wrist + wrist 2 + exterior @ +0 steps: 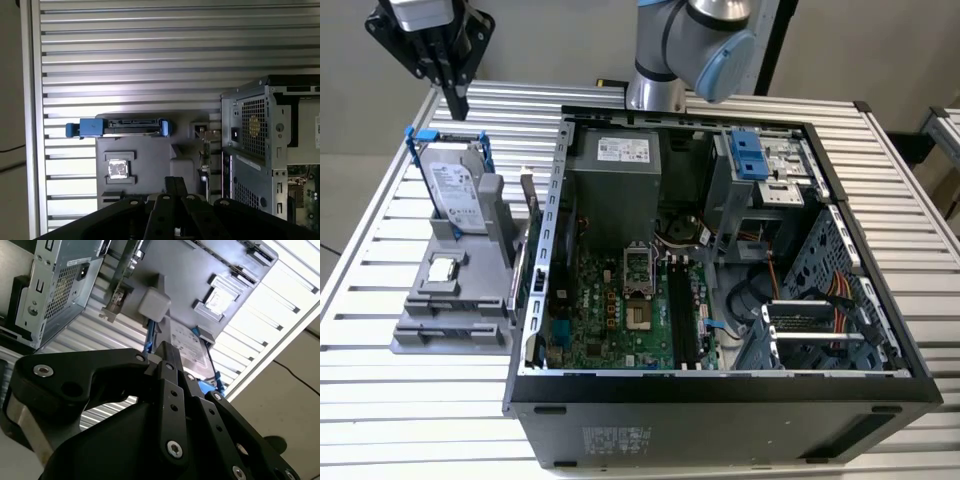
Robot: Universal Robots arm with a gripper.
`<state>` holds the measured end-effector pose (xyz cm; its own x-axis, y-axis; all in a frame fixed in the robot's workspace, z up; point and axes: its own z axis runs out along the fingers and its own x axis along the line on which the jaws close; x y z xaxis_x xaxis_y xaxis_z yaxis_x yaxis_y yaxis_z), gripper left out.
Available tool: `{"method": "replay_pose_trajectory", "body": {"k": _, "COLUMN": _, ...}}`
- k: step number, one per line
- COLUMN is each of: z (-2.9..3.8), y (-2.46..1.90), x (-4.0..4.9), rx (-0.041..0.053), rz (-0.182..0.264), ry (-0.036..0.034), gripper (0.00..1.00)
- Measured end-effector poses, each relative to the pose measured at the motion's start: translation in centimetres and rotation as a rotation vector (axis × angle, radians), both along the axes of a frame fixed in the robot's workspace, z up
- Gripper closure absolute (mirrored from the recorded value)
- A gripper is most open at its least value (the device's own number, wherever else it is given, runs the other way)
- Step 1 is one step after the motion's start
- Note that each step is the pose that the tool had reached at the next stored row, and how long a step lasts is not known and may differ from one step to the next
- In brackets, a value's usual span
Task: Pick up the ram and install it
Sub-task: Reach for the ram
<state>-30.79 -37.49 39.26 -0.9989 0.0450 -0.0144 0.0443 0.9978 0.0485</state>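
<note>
Ram (pixel 528 205) upright on edge in grey holder (pixel 445 320), in front of hard drive (pixel 455 190) and small square chip, not yet picked up. Gripper (pixel 457 108) clenched, empty, hovering above holder. Approach stage, apparently; calls for parted jaws aligned over thin top edge.

A metal table in a plain room.
The table (pixel 380 400) is made of long silver slats, and some shine white in the light. Behind it is a pale wall (pixel 570 40). The floor (pixel 345 200) is dull grey, and a thin black cable (pixel 10 149) lies on it. A second table (pixel 942 125) stands at the exterior view's right.
</note>
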Motion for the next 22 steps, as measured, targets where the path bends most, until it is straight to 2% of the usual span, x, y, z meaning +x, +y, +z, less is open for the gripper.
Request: {"method": "replay_pose_trajectory", "body": {"k": 22, "z": -0.03, "y": 0.96, "x": -2.18, "rx": 0.0, "rz": 0.0, "ry": 0.0, "gripper": 1.0}}
